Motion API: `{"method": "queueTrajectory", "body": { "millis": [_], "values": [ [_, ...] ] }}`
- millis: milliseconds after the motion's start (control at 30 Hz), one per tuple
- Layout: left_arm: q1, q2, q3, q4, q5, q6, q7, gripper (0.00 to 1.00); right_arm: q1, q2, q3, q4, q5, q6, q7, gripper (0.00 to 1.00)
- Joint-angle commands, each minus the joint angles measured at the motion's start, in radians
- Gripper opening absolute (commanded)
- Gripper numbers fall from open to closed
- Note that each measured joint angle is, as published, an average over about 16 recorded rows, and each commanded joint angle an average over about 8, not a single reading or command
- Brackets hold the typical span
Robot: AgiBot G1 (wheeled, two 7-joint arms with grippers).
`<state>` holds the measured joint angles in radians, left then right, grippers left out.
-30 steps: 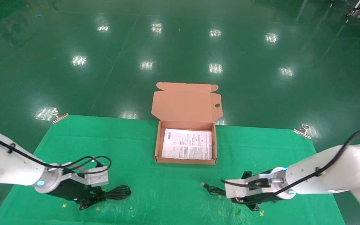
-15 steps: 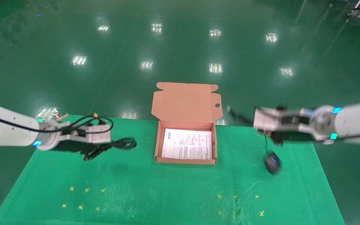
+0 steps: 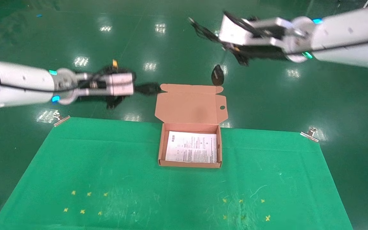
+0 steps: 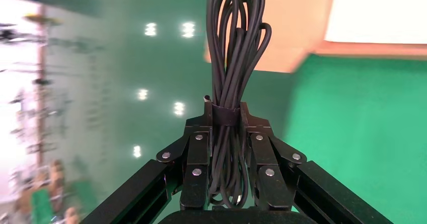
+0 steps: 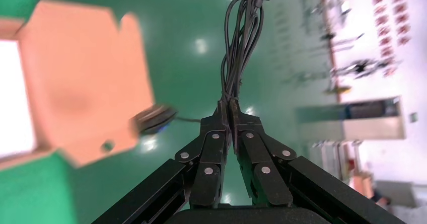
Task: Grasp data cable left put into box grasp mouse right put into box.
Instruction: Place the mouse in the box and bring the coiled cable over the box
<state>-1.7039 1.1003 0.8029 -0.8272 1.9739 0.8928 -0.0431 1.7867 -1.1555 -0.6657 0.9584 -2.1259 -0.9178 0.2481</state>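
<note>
The tan box (image 3: 160,150) lies open at the middle of the green cloth's far edge, its lid (image 3: 190,103) folded back and a white printed sheet (image 3: 191,147) inside. Raised left of the lid, my left gripper (image 3: 137,88) is shut on the banded data cable (image 4: 234,43), whose loops (image 3: 149,88) point toward the lid. My right gripper (image 3: 228,47) is high behind the box, shut on the bundled cord (image 5: 241,48) of the mouse. The black mouse (image 3: 217,74) dangles on that cord just above the lid's far edge, blurred in the right wrist view (image 5: 153,119).
Green cloth (image 3: 107,166) covers the table, held by metal clips at its far corners (image 3: 61,119) (image 3: 310,134). Small yellow crosses (image 3: 88,194) (image 3: 241,201) mark the near part. Shiny green floor lies beyond the table.
Both arms have lifted off the cloth and gone up and inward toward the box. The cable rose with the left gripper. The mouse swung from right of the box to behind its lid.
</note>
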Motion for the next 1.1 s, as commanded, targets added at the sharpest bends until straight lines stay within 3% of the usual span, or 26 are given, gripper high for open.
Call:
{"method": "queueTrajectory", "body": {
  "millis": [33, 200, 400, 733, 1100],
  "values": [
    [-0.023, 0.017, -0.005, 0.01, 0.012, -0.026, -0.003, 0.0, 0.033, -0.044, 0.001, -0.057, 0.011, 0.034, -0.037, 0.0],
    [-0.061, 0.051, -0.013, 0.062, 0.006, -0.057, 0.027, 0.0, 0.089, -0.131, 0.002, -0.203, 0.051, 0.089, -0.144, 0.0],
    [-0.082, 0.07, -0.02, 0.105, -0.006, -0.069, 0.039, 0.0, 0.128, -0.184, -0.007, -0.3, 0.088, 0.097, -0.232, 0.0],
    [-0.081, 0.044, -0.009, 0.12, 0.024, -0.06, 0.02, 0.0, 0.119, -0.194, -0.047, -0.307, 0.133, 0.11, -0.26, 0.0],
    [-0.052, -0.036, 0.022, 0.053, 0.13, -0.016, -0.102, 0.0, 0.059, -0.198, -0.13, -0.314, 0.198, 0.096, -0.288, 0.0]
  ]
}}
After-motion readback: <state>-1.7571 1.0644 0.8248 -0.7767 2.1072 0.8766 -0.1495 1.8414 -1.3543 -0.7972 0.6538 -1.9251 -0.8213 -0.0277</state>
